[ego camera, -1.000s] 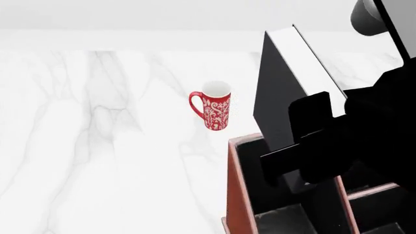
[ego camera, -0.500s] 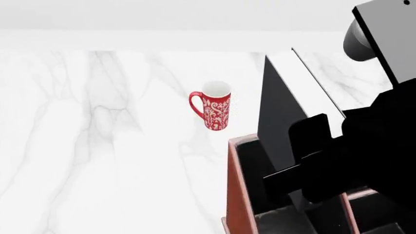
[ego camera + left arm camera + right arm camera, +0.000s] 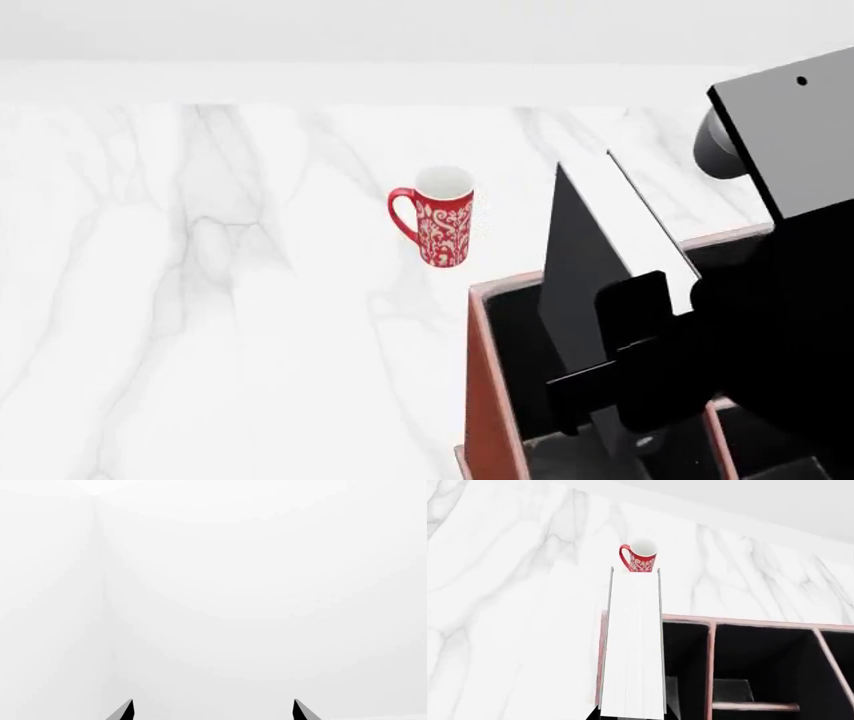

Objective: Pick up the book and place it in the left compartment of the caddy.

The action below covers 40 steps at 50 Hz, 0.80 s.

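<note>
Head view shows the right gripper (image 3: 627, 375) closed on the book (image 3: 583, 270), partly lowered into the caddy (image 3: 487, 400)'s left compartment (image 3: 514, 345); release remains.

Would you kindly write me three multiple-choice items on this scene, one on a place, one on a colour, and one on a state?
1. Where does the lower end of the book sit?
A. Flat on the marble table
B. Inside the caddy, in its long left compartment
C. On top of the mug

2. What colour is the mug?
A. Red with a white pattern
B. Plain blue
C. Green

3. What is the right hand doing?
A. Hanging open and empty
B. Shut on the mug
C. Shut on the book

Answers: 1 B, the head view shows the book's lower end below the caddy's rim. 2 A, both the head and right wrist views show it. 3 C, its fingers clamp the book's cover.
</note>
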Available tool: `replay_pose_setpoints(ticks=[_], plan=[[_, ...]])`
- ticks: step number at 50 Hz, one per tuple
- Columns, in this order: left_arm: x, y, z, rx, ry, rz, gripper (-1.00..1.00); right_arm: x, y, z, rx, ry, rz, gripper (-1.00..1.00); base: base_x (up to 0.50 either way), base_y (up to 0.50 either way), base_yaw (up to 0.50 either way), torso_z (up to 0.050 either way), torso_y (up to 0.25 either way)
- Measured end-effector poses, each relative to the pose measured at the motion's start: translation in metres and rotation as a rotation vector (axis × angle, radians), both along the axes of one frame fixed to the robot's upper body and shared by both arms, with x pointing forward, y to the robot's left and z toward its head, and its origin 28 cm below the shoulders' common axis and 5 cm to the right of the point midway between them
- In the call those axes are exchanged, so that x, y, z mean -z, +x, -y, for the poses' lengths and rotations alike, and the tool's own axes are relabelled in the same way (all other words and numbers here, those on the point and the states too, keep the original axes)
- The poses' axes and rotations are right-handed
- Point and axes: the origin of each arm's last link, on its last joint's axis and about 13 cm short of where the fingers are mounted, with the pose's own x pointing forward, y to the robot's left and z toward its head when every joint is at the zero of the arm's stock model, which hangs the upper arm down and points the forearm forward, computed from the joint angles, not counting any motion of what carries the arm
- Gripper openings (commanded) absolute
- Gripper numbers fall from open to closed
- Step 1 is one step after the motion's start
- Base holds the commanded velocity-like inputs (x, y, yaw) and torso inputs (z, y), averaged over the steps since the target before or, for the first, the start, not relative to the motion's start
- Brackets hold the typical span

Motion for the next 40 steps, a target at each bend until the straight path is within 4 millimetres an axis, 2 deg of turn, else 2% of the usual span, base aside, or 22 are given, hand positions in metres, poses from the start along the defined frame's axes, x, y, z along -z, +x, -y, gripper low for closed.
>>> replay_pose_setpoints(ticks=[40], plan=[[-0.001,0.0,0.0,0.0,0.001,0.0,1.0,0.048,0.026,0.005,0.076,0.031,-0.078,-1.0,0.0,0.0,0.0,0.0,0.001]])
